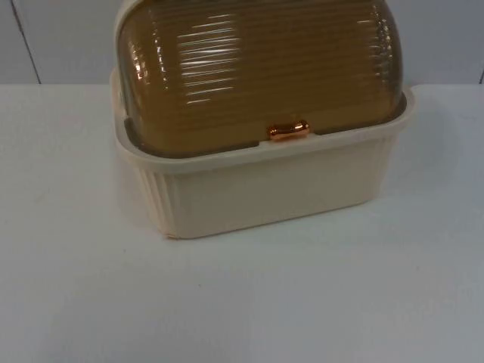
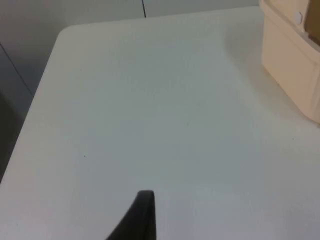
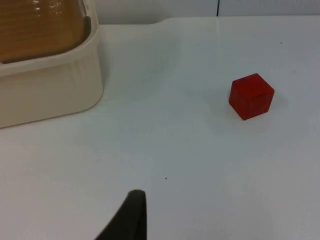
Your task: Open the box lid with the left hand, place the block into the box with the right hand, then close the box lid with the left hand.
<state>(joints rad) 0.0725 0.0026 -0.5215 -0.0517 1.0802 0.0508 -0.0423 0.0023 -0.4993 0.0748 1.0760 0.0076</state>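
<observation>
From my station, the bread box [image 1: 257, 189] sits toward the back of the white tabletop [image 1: 242, 302], close to the grey partition wall [image 1: 60, 38]. Its amber roll-top lid [image 1: 257, 68] is fully down and its small copper-coloured handle [image 1: 288, 131] rests right at the front rim, which I judge is the point the left arm must take to roll the lid back. Nothing of the task looks started: lid shut, block outside.

The base is cream plastic with rounded corners and shallow vertical fluting along its walls, under a wider lip. The lid is translucent, tinted brown, domed, and ribbed with fine horizontal ridges that catch the light; the handle is glossy and pill-shaped, so I expect it to be slick.

The red block [image 3: 251, 96] is a small matte cube with crisp edges, lying flat on the tabletop to the side of the box and well apart from it. I reckon that leaves the right arm free room to come down on it without touching the box wall.

The left pincer [image 2: 142, 220] hangs over bare tabletop, with a corner of the cream base off to its side; it holds nothing that I can see, but how wide it stands I cannot tell. The right pincer [image 3: 131, 217] waits above the tabletop, between box and block; its spread I cannot tell either, and nothing sits against its one visible fingertip.
</observation>
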